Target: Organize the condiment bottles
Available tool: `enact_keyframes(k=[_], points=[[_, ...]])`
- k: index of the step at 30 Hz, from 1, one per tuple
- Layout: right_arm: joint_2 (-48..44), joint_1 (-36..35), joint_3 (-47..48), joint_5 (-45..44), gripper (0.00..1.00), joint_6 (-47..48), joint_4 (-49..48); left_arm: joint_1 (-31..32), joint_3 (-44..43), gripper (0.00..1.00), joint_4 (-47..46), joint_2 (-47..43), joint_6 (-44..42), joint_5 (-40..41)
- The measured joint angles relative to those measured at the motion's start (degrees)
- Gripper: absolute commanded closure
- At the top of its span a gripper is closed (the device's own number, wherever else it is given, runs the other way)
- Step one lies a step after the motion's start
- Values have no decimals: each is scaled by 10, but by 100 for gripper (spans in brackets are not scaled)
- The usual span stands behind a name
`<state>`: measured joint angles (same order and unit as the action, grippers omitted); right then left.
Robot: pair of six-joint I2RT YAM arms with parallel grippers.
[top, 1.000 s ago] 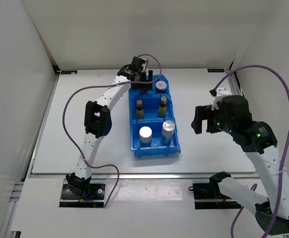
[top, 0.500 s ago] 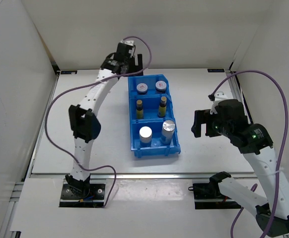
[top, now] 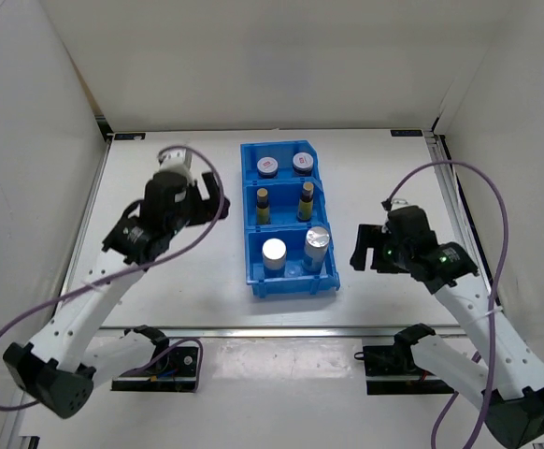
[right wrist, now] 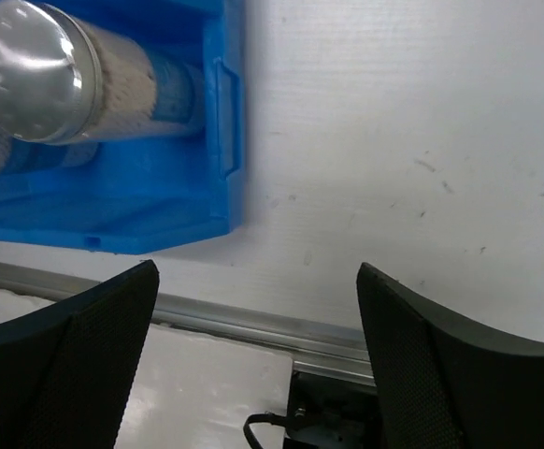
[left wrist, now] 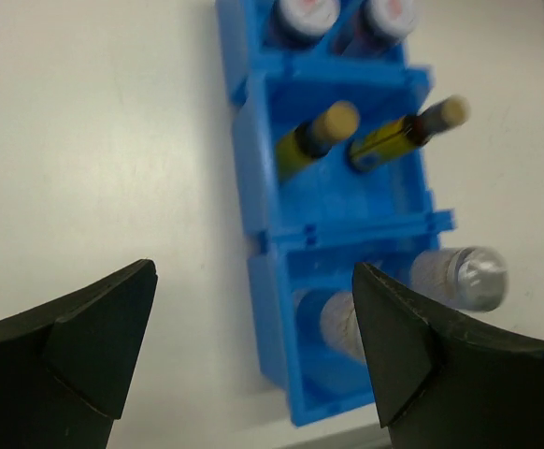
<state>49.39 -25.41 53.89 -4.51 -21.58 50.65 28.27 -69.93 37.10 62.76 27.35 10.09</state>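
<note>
All six condiment bottles stand in the blue bin (top: 291,283). Two squat red-marked jars (top: 268,166) fill the far compartment, two slim amber bottles (top: 263,201) the middle, two silver-topped cylinders (top: 274,251) the near one. My left gripper (top: 211,192) is open and empty, above the table left of the bin. Its wrist view shows the bin (left wrist: 253,168), amber bottles (left wrist: 319,140) and cylinders (left wrist: 459,276) between open fingers (left wrist: 76,346). My right gripper (top: 361,248) is open and empty, right of the bin. Its wrist view shows a cylinder (right wrist: 66,65) and the bin corner (right wrist: 225,122).
White walls close in the table on three sides. A metal rail (right wrist: 253,323) runs along the table's near edge, with the arm bases just in front of it. Purple cables (top: 459,178) loop from both arms.
My left arm has pulled back from the far end of the bin to the left side of the table. My right arm has drawn slightly lower and nearer. The bottles have not moved.
</note>
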Motion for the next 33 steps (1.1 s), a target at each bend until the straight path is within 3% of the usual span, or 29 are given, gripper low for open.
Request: enact_keyframes(k=[1, 4, 5, 7, 8, 9, 10, 13, 16, 18, 20, 33], points=[[-5, 0, -24, 7, 23, -13, -10, 2, 44, 6, -9, -23, 16, 1], [-7, 0, -74, 31, 33, -44, -42, 3, 158, 17, -28, -59, 67, 2], [-3, 0, -87, 40, 42, -52, -60, 3, 184, 19, -31, -61, 81, 0], [14, 0, -108, 57, 54, -62, -94, 3, 228, 33, -37, -59, 112, -5], [26, 0, -117, 66, 68, -67, -113, 3, 246, 38, -44, -59, 126, -6], [37, 0, -126, 74, 73, -71, -129, 3, 260, 42, -49, -59, 141, -8], [49, 0, -137, 85, 75, -80, -148, 3, 272, 49, -55, -60, 154, -8], [74, 0, -165, 110, 76, -98, -196, 3, 298, 58, -75, -59, 195, -9], [87, 0, -184, 127, 85, -112, -226, 3, 322, 68, -100, -50, 228, -16], [87, 0, -194, 137, 90, -120, -242, 3, 341, 82, -120, -40, 250, -22], [88, 0, -200, 146, 92, -125, -254, 3, 363, 89, -135, -31, 273, -30], [100, -5, -220, 184, 96, -160, -305, 42, 437, 89, -279, 70, 377, -117]])
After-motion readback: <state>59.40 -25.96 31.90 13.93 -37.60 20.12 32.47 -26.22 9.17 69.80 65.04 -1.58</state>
